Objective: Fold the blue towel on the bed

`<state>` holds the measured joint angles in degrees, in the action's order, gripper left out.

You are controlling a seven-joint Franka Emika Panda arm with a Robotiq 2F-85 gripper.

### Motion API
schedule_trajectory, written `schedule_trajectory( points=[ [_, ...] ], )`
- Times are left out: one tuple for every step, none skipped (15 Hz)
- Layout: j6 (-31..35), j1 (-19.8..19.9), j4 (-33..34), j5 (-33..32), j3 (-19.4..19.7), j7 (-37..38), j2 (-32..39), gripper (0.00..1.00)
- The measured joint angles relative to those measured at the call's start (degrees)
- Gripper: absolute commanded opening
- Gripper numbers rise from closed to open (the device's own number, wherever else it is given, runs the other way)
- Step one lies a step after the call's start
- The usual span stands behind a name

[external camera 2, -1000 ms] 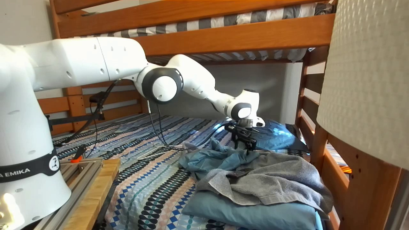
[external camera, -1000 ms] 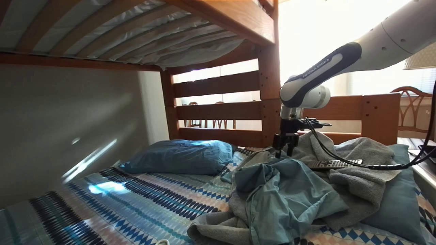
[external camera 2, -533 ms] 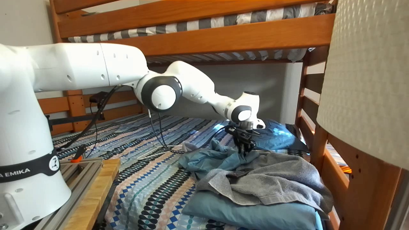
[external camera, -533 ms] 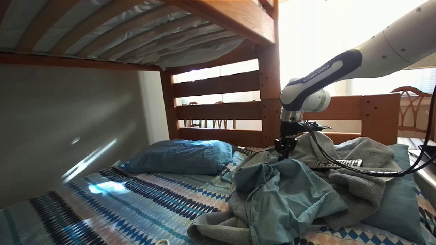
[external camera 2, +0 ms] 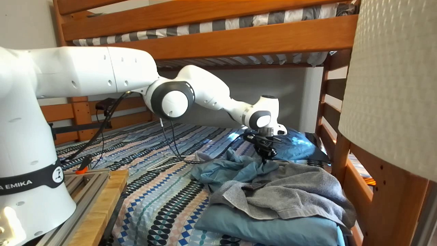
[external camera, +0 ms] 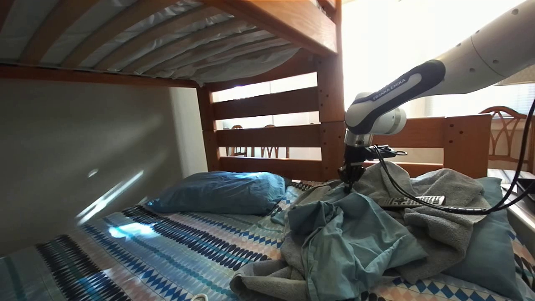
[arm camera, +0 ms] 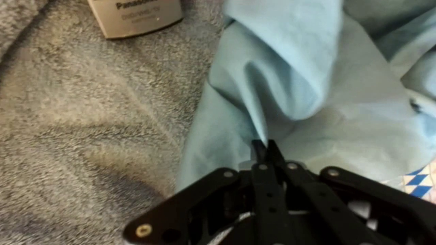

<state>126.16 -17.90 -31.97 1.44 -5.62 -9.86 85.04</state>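
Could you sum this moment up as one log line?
claw: shut on ridge of blue cloth | blue cloth: rumpled, not folded | gray towel: partly beneath blue cloth | remote: on gray towel

Remote (external camera: 403,202) on a grey towel (external camera: 443,228)

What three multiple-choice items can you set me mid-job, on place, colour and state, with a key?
1. Where does the remote lie?
A. On a chair
B. On the gray towel
C. On the floor

2. Which colours show on the upper bunk's bedding?
A. Dark gray and white
B. Red and yellow
C. Green and pink

3. How is the gripper?
A. Wide open
B. Shut on the remote
C. Shut on the blue towel

1 B: in the wrist view its end rests there.
2 A: those bands alternate along it in an exterior view.
3 C: in the wrist view a ridge of it meets the closed jaws.
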Motion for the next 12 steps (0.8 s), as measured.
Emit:
schedule_trajectory(
  points=[
    [0.87,0.29,0.65,0.00,0.75,1.45,-0.08,0.00],
    [1.80,0.67,1.48,0.00,1.57,3.22,-0.12,0.00],
    [2.44,1.13,2.53,0.00,2.45,5.11,-0.13,0.00],
    [2.86,1.60,3.64,0.00,3.37,7.03,-0.14,0.00],
    [3.23,2.07,4.70,0.00,4.28,9.07,-0.14,0.00],
    [3.62,2.52,5.74,0.00,5.16,11.19,-0.13,0.00],
    [4.06,2.96,6.66,0.00,5.97,13.33,-0.13,0.00],
    [4.96,3.36,7.02,0.00,6.80,15.48,-0.26,0.00],
    [5.92,3.67,7.04,0.00,7.65,17.49,-0.41,0.26],
    [6.50,3.91,7.04,-0.01,8.42,19.19,-0.44,0.27],
    [6.56,4.06,7.03,-0.03,9.00,20.60,-0.43,0.34],
    [6.52,4.15,7.00,-0.03,9.26,21.61,-0.43,0.40]
  ],
)
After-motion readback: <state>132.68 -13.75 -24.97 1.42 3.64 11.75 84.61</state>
